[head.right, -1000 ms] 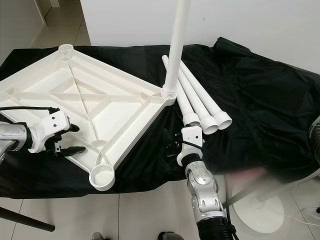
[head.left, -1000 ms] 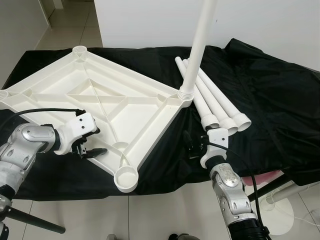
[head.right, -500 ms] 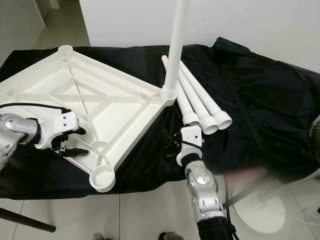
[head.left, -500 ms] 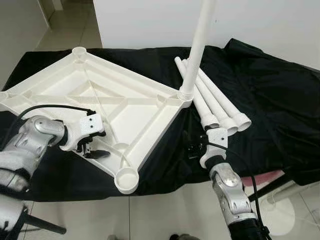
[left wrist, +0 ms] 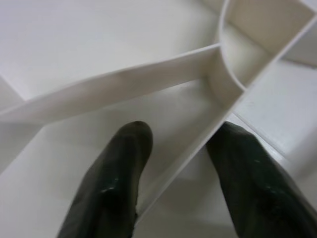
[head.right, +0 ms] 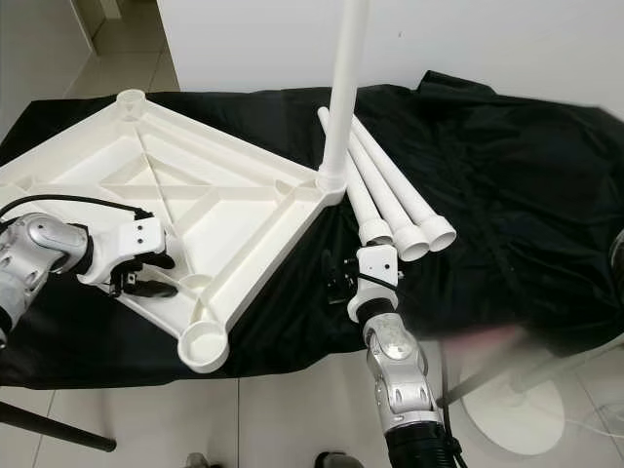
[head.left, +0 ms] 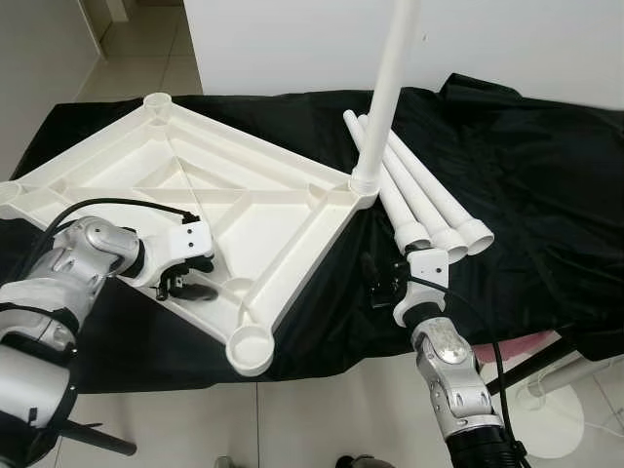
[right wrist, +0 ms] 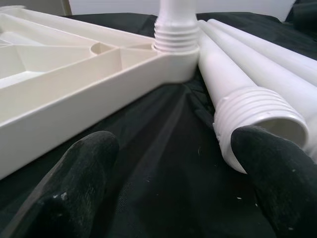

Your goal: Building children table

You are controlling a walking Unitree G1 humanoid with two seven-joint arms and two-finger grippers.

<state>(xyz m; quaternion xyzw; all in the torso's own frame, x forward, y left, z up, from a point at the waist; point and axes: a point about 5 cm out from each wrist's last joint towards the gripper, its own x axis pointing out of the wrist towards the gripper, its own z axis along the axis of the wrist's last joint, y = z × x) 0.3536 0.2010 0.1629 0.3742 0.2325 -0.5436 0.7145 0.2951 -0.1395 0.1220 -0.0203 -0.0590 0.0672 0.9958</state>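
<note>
The white tabletop (head.left: 244,200) lies upside down on a black cloth (head.left: 526,195). One white leg (head.left: 385,93) stands upright, screwed into its right corner. Three loose legs (head.left: 421,200) lie side by side just right of it, threaded ends toward me. My left gripper (head.left: 190,281) is at the tabletop's front-left edge. In the left wrist view the gripper (left wrist: 183,130) is open, one finger on either side of an inner rib. My right gripper (head.left: 380,285) rests low over the cloth, open (right wrist: 176,144), between the tabletop's edge and the nearest loose leg's threaded end (right wrist: 260,116).
An empty leg socket (head.left: 251,346) sits at the tabletop's front corner, overhanging the cloth's front edge. Another socket (head.left: 156,100) is at the far corner. Tiled floor lies below, with a white round stand base (head.right: 522,414) at the lower right. A white wall stands behind.
My left gripper has moved only slightly, still at the tabletop's front-left edge. The right arm has barely moved.
</note>
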